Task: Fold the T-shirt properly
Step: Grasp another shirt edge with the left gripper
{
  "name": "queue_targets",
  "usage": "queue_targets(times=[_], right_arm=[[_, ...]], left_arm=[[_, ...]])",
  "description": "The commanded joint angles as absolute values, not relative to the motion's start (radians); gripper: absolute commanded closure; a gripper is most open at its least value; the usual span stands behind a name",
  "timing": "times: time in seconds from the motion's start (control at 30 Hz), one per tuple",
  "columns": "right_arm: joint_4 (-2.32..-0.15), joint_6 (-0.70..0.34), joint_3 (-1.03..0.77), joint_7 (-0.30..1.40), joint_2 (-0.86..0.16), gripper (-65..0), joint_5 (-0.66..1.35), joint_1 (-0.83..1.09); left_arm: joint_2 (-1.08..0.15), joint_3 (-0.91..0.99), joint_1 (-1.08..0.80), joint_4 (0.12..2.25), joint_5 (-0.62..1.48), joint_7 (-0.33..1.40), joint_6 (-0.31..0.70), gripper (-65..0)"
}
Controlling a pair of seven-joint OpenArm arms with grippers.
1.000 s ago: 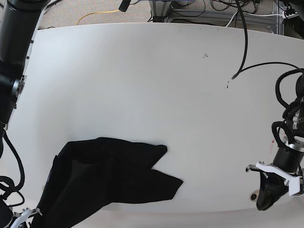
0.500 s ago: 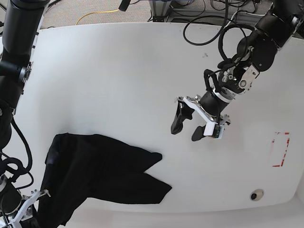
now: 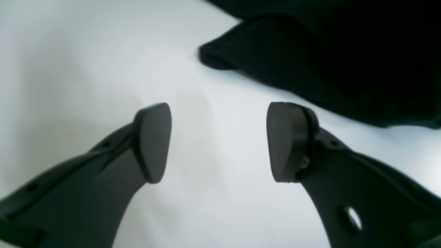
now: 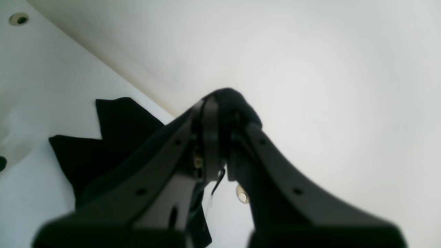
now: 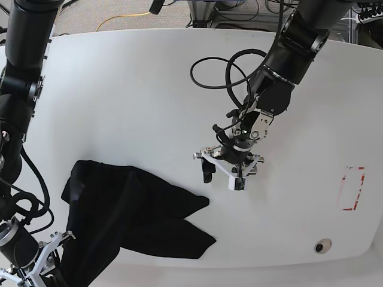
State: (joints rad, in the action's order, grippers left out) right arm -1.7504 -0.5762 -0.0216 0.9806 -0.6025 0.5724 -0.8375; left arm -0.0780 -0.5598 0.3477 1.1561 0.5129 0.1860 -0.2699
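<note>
While I am watching the base view, the T-shirt (image 5: 128,218) is lying bunched on the near left part of the white table (image 5: 137,101), with two pointed flaps reaching right and its left portion draping toward the table's near edge.

I am seeing the left gripper (image 5: 225,176) hanging over the table's middle, right of the shirt and apart from it, tips pointing down. In the left wrist view its fingers (image 3: 153,141) are standing wide apart with only bare table between them; a dark flap of the shirt is lying just beyond the tips, to the far right, not touching either finger.

I am seeing the right gripper (image 4: 222,103) in its wrist view with the jaws pressed together and a wad of black cloth pinched at the tips, so it is gripping the T-shirt. That view is blurred, so I am reading the pinched lump as shirt fabric rather than part of the finger, probably correctly, since more black cloth is trailing down and left from it onto the table. In the base view this gripper is sitting at the near left corner, partly cut off by the frame, beside the shirt's draped edge.

A red outlined rectangle (image 5: 352,188) is marking the table's right side, and a small round hole (image 5: 323,246) is sitting nearer, by the right edge.
</note>
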Motion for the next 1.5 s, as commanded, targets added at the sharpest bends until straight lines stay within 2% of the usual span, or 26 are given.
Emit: queue_targets(times=[0.0,0.17,0.33,0.5,0.7,0.87,1.0,1.17,1.33,1.47], right_arm=[[-1.765,-0.572,-0.031,0.946,-0.615,0.0,0.584,-0.858],[-1.762,-0.572,-0.033,0.944,-0.616,0.0,0.584,-0.849],[-1.768,-0.572,-0.031,0.943,-0.615,0.0,0.584,-0.837],[-1.839,-0.572,-0.025,0.943,-0.605,0.0,0.585,-0.845],[-1.906,-0.572,-0.021,0.990,-0.513,0.0,0.584,-0.938],[-1.937,-0.587,0.054,0.998,-0.469,0.0,0.584,-1.050],[-1.952,-0.585,0.122,0.998,-0.384,0.0,0.585,-1.167],[-1.979,-0.585,0.125,1.040,-0.298,0.0,0.585,-1.306],[-1.975,-0.585,0.124,1.067,-0.225,0.0,0.582,-1.306],[-1.977,-0.585,0.120,1.067,-0.222,0.0,0.584,-1.306]], left_arm=[[-0.025,-0.544,0.375,1.115,0.438,0.124,-0.265,-40.8],[0.012,-0.539,0.378,1.038,0.380,0.058,-0.265,-40.8],[-0.005,-0.536,0.371,1.135,0.398,0.054,-0.265,-40.7],[-0.139,-0.498,0.302,1.356,0.483,0.079,-0.268,-40.4],[-0.346,-0.387,0.203,1.552,0.587,0.102,-0.268,-40.3],[-0.472,-0.243,0.074,1.662,0.607,0.101,-0.266,-40.3],[-0.533,-0.130,-0.007,1.684,0.619,0.101,-0.265,-40.3],[-0.545,-0.004,-0.117,1.719,0.618,0.101,-0.265,-40.3],[-0.545,0.044,-0.156,1.722,0.616,0.101,-0.263,-40.3],[-0.542,0.041,-0.174,1.725,0.616,0.101,-0.263,-40.3]])
